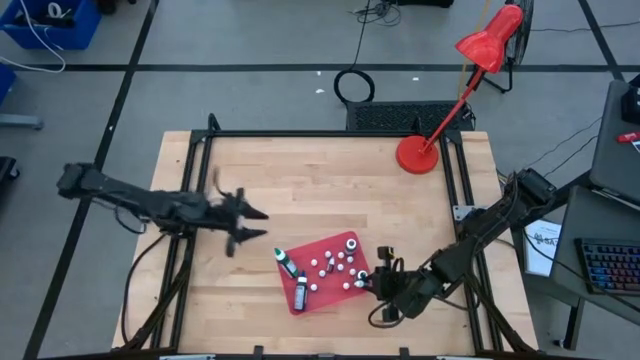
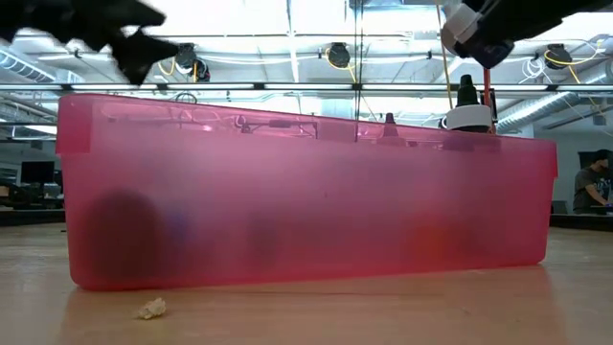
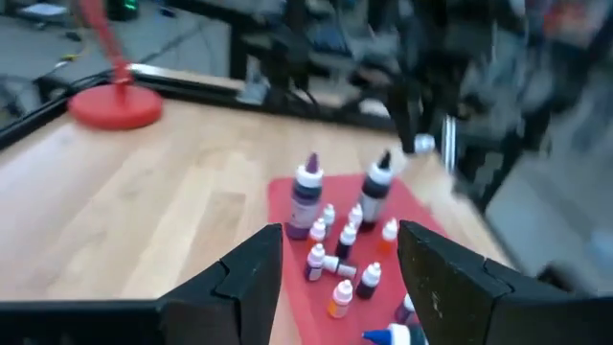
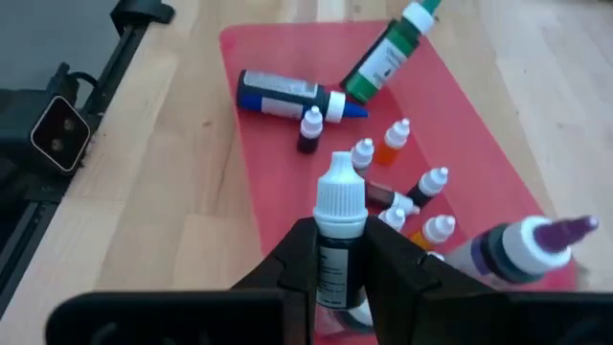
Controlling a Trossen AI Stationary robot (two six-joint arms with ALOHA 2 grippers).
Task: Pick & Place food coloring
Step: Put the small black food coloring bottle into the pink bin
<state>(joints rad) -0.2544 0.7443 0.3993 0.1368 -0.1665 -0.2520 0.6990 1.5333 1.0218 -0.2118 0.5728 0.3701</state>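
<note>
Several tiny dropper bottles with white caps (image 4: 397, 134) stand and lie in the red bin (image 1: 305, 258), near the table's near edge. Larger bottles share the bin: a green one (image 4: 388, 53), a blue one (image 4: 287, 96) lying down and a purple-tipped one (image 4: 522, 244). My right gripper (image 4: 340, 278) is over the bin's right end (image 1: 372, 284), shut on one tiny dark-bodied bottle (image 4: 340, 206). My left gripper (image 1: 252, 224) hangs open to the left of the bin, above bare wood, and its wrist view looks over the bottles (image 3: 340, 278). My right gripper pinches the tiny bottle's dark body (image 4: 335, 259) between its two fingers, one on either side, just below the white cap (image 4: 341, 196). The bottle stands upright in the hold with its cap above the fingertips. It is lifted clear of the bin floor.
A red desk lamp (image 1: 440, 110) stands at the table's far right corner. Black frame rails (image 1: 455, 190) run along the table's sides. A small crumb (image 2: 151, 308) lies on the wood in front of the bin. Bare wood lies left of and beyond the bin.
</note>
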